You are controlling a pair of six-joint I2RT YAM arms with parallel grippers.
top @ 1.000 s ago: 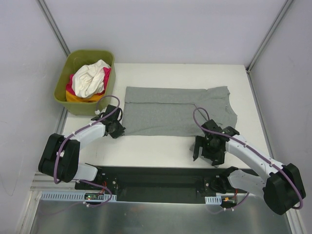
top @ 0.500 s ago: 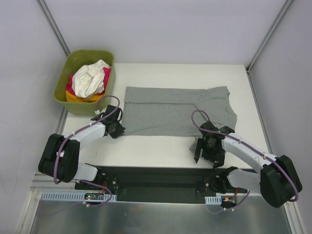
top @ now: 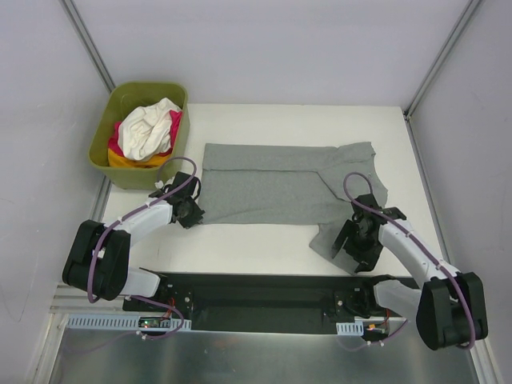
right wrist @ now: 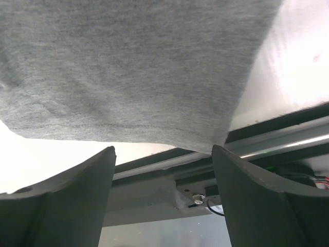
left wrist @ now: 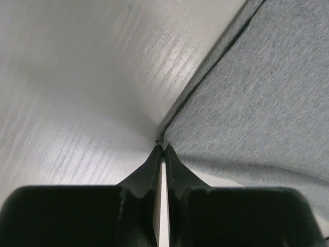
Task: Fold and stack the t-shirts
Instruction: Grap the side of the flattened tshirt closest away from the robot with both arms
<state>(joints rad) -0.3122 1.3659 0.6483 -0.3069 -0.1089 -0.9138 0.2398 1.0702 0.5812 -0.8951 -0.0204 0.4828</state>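
Note:
A heather grey t-shirt lies spread across the white table, its far long edge folded over. My left gripper sits at the shirt's near-left corner, shut, with the corner of the grey cloth pinched at its tips. My right gripper hovers over the near-right sleeve, jaws open. In the right wrist view, the cloth's hem hangs just beyond the open gripper, with nothing between the fingers. White, pink and orange t-shirts lie bunched in the tub.
The olive-green tub stands at the table's far-left corner, just inside the table's left edge. The black mounting rail runs along the near edge, right in front of the sleeve. Grey walls close in both sides.
My right arm has swung out to the right, uncovering the sleeve, and its jaws have narrowed a little. The left gripper and the shirt's left corner have stayed put.

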